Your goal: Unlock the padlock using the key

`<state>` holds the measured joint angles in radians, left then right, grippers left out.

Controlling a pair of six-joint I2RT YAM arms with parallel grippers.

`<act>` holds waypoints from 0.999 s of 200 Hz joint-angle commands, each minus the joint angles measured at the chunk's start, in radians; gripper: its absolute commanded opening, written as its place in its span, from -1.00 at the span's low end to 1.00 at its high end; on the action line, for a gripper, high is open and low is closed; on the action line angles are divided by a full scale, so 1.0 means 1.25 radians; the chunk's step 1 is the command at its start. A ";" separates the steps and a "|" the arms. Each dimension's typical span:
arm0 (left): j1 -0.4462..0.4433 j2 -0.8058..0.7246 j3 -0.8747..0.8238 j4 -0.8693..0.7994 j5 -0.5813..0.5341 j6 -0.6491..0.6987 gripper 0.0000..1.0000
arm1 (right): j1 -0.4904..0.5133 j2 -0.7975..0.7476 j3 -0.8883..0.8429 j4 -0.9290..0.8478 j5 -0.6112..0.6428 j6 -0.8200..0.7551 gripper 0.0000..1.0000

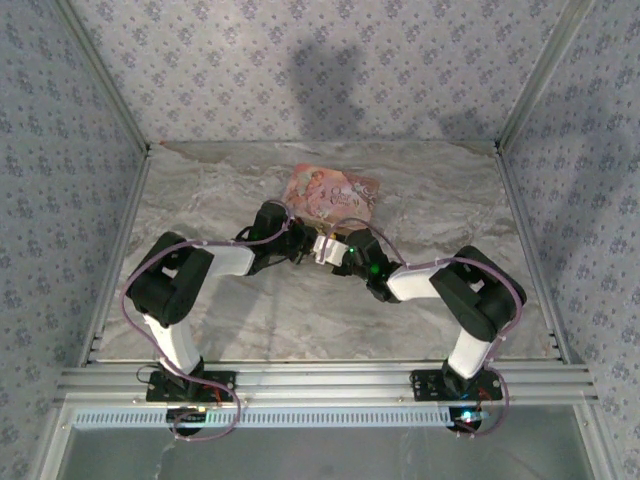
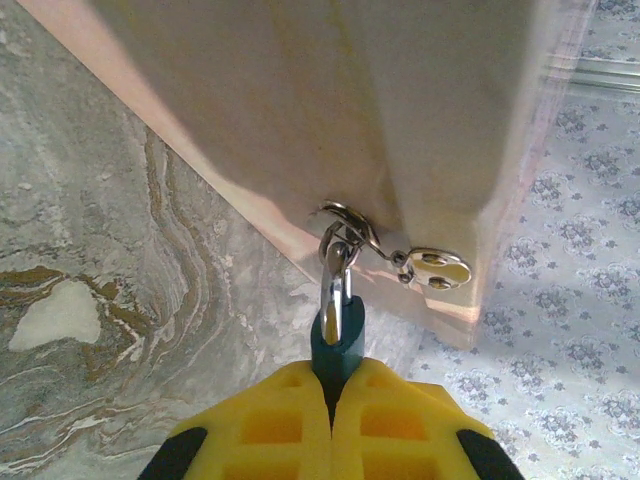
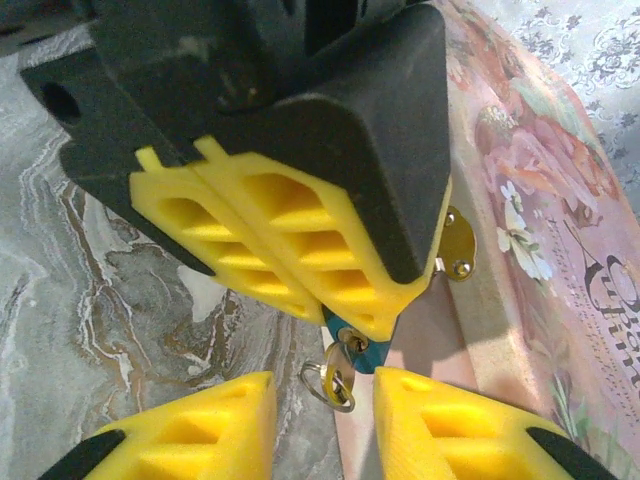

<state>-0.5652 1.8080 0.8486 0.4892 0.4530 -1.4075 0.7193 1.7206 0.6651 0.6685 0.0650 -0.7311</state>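
Yellow ribbed pads (image 2: 280,425) of left gripper (image 2: 335,385) clench tiny teal padlock (image 2: 337,345), steel shackle (image 2: 333,275) thru hasp (image 2: 345,218) on pink box (image 2: 300,120), far-ctr of marble table (image 2: 100,250). Right gripper (image 3: 325,390) partly open around key (image 3: 338,372). Lock prob. light, rigid, slick; pinch key's flat head.

The padlock (image 2: 337,345) is teal and silver. The box (image 3: 540,200) is pink, printed with flowers. The table (image 1: 300,310) is grey-brown veined marble. The walls (image 1: 300,60) are pale lilac with small floral sprigs. The pads (image 2: 285,420) are yellow.
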 commanded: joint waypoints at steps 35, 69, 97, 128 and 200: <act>-0.009 -0.022 0.027 0.010 0.011 -0.005 -0.99 | -0.005 0.018 0.027 0.030 0.012 0.023 -0.55; -0.010 -0.021 0.027 0.013 0.011 -0.008 -0.99 | -0.005 0.024 0.032 0.037 0.018 0.034 -0.69; -0.010 -0.021 0.026 0.016 0.011 -0.011 -0.99 | -0.005 0.030 0.031 0.045 0.030 0.045 -0.82; -0.010 -0.020 0.024 0.017 0.011 -0.013 -0.99 | -0.005 0.032 0.026 0.065 0.046 0.058 -0.96; -0.011 -0.019 0.021 0.021 0.010 -0.015 -0.99 | -0.010 0.013 0.023 0.075 0.063 0.199 -1.00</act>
<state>-0.5652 1.8080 0.8555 0.4938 0.4335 -1.4269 0.7204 1.7424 0.6796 0.7155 0.0856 -0.5953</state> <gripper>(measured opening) 0.056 0.036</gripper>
